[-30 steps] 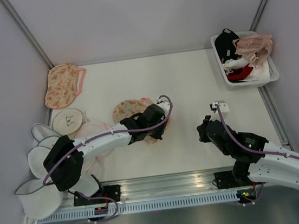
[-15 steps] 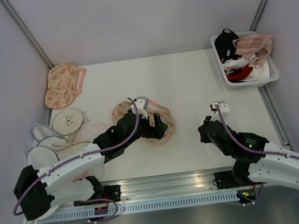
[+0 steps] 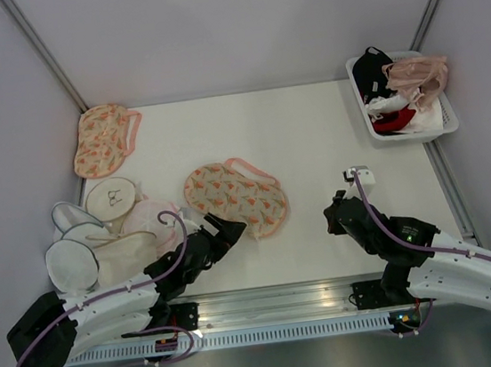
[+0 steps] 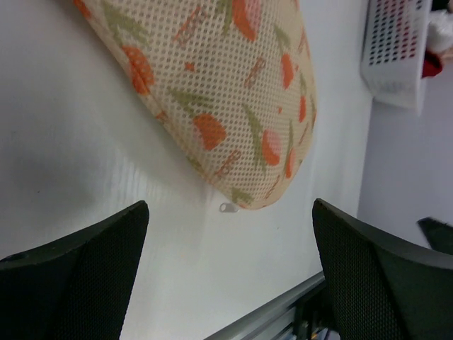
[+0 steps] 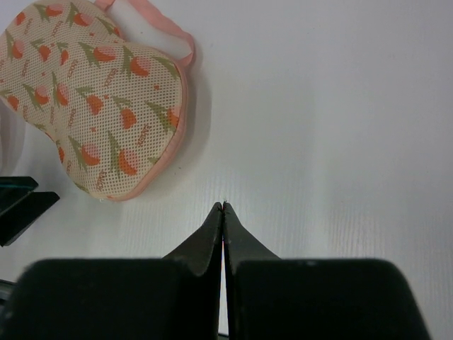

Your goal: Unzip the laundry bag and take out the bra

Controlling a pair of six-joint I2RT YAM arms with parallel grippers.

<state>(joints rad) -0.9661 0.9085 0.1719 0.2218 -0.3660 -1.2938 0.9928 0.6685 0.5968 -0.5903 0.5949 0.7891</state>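
The laundry bag (image 3: 234, 198), peach with a red-green floral print and pink trim, lies flat in the middle of the table. My left gripper (image 3: 232, 230) hovers just near of its front edge, open and empty. In the left wrist view the bag (image 4: 212, 92) fills the top, and its small metal zip pull (image 4: 228, 207) lies on the table between and ahead of my fingers (image 4: 78, 276). My right gripper (image 3: 330, 216) rests shut to the right of the bag, apart from it; its tips (image 5: 224, 205) meet over bare table. The bra is hidden.
A second floral pouch (image 3: 104, 138) lies at the far left corner. White round mesh bags (image 3: 83, 248) are heaped at the near left. A white basket (image 3: 446, 118) with black, red and pink garments stands at the far right.
My left gripper has opened, let go of the laundry bag and drawn back toward the near left. The bag now lies uncovered. The right arm has not moved.
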